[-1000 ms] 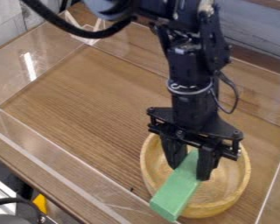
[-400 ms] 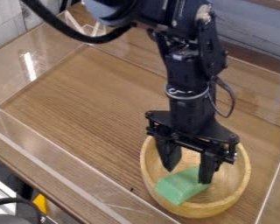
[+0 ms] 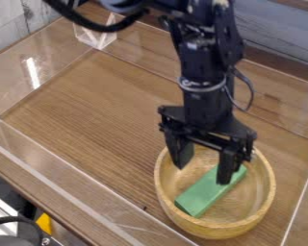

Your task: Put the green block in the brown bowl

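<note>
The green block [image 3: 208, 195] lies flat inside the brown bowl [image 3: 169, 208], running diagonally across its bottom. The bowl sits at the near right of the wooden table. My gripper [image 3: 204, 163] hangs just above the bowl, pointing down over the far end of the block. Its two black fingers [image 3: 180, 152] stand wide apart and hold nothing; the block rests free of them.
Clear acrylic walls [image 3: 66, 207] fence the wooden table [image 3: 92, 106] on the near and left sides. The black arm [image 3: 202, 58] rises from the gripper toward the top of the view. A dark item with a yellow part [image 3: 38, 223] sits outside the near wall.
The block was gripped and tilted over the bowl's near rim; the fingers have since spread, and it now lies flat in the bowl. The gripper has risen slightly.
</note>
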You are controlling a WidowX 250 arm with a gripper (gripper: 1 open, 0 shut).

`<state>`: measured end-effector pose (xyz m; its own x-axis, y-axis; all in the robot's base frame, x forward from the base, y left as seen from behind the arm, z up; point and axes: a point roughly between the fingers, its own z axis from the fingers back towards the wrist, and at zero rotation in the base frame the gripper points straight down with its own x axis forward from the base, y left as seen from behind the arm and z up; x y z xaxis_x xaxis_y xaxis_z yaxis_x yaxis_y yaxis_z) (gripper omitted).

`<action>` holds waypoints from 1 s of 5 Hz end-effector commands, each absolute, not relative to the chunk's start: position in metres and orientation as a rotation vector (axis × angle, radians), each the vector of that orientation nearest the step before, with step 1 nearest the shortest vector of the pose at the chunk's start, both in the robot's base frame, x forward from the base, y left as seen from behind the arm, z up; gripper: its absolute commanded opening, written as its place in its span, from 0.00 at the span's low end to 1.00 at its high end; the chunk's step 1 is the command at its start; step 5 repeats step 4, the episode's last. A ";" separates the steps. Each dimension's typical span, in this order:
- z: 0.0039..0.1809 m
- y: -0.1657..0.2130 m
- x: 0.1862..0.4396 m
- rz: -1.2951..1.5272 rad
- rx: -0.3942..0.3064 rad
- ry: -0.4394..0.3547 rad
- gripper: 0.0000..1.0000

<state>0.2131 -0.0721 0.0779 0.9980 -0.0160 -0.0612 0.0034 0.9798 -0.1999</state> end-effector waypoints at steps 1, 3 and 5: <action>0.099 -0.067 0.219 -0.005 -0.196 0.011 1.00; 0.114 -0.066 0.221 0.010 -0.165 -0.029 1.00; 0.118 -0.070 0.223 0.016 -0.153 -0.046 1.00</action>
